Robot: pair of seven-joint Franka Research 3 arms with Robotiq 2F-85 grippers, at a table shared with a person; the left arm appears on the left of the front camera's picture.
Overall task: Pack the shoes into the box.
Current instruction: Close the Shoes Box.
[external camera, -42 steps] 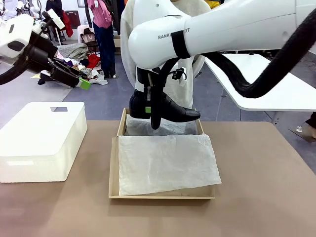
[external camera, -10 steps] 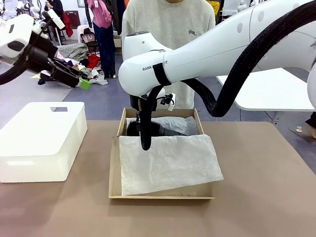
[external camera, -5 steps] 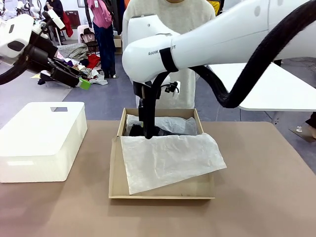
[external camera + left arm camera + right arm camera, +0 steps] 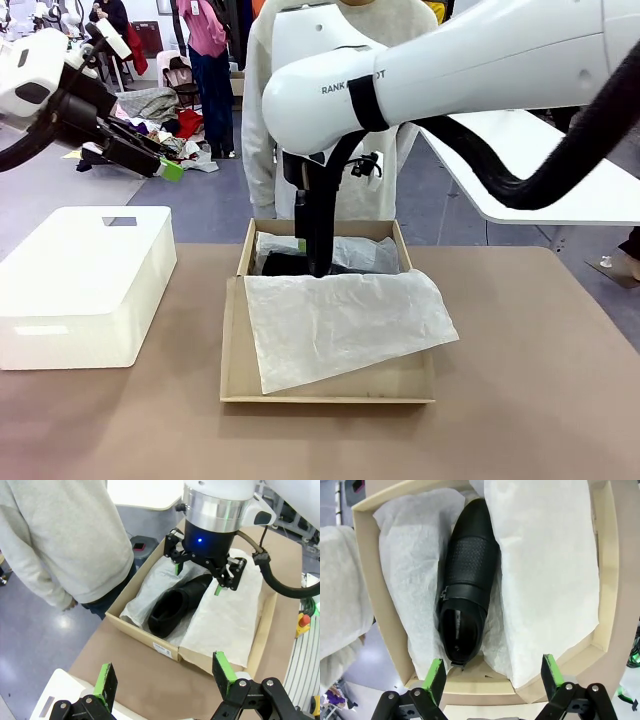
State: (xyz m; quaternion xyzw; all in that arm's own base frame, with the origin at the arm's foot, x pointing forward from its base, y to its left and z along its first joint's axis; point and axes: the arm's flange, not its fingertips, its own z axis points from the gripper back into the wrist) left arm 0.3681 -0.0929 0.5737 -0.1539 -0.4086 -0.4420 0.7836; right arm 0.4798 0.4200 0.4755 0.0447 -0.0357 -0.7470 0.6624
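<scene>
Brown table [image 4: 530, 400] | shoe [image 4: 470, 570] in box [image 4: 232, 340] (tissue-lined) | right hand [image 4: 492, 672] spread | left hand [image 4: 163, 669] spread

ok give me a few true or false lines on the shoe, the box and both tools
1. A black shoe lies in the box. True.
2. The right tool is shut on the shoe. False: it is open over the shoe, not gripping it.
3. The left tool is open and holds nothing. True.
4. In the front view the white container sits right of the box. False: it sits left of the box.
5. Tissue paper lies over the near part of the box. True.
</scene>
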